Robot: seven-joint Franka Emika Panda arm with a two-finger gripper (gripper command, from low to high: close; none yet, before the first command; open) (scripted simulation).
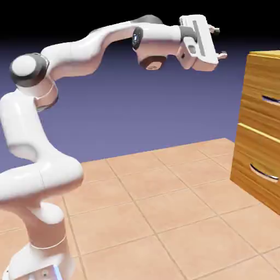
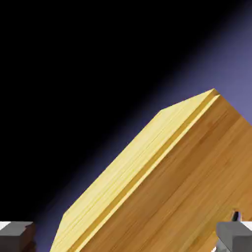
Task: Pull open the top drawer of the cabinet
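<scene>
**Open gripper hanging level in the air, short of the cabinet's top drawer**

The gripper (image 1: pixel 219 42) is sitting with its jaws spread wide and nothing between them. In the hand view the two grey fingertips (image 2: pixel 234 236) are showing at opposite bottom corners, far apart, with only wood in the gap. In the exterior view the fingers are pointing sideways toward the cabinet (image 1: pixel 261 128), and the white arm (image 1: pixel 82 52) is arching up and over behind them.

Just ahead of the jaws, and slightly below them, the cabinet is standing on the tiled floor (image 1: pixel 164 202), not touching the fingers. The hand view is showing it tilted, with a pale yellow face and a darker brown one meeting along an edge.

The top drawer (image 1: pixel 262 93) is lying ahead of the jaws and lower than them. Its silver handle (image 1: pixel 270 99) is peeking in at the picture's right edge. The lower drawer (image 1: pixel 257 158) is sitting beneath it, further below the jaws, with its own silver handle.
</scene>
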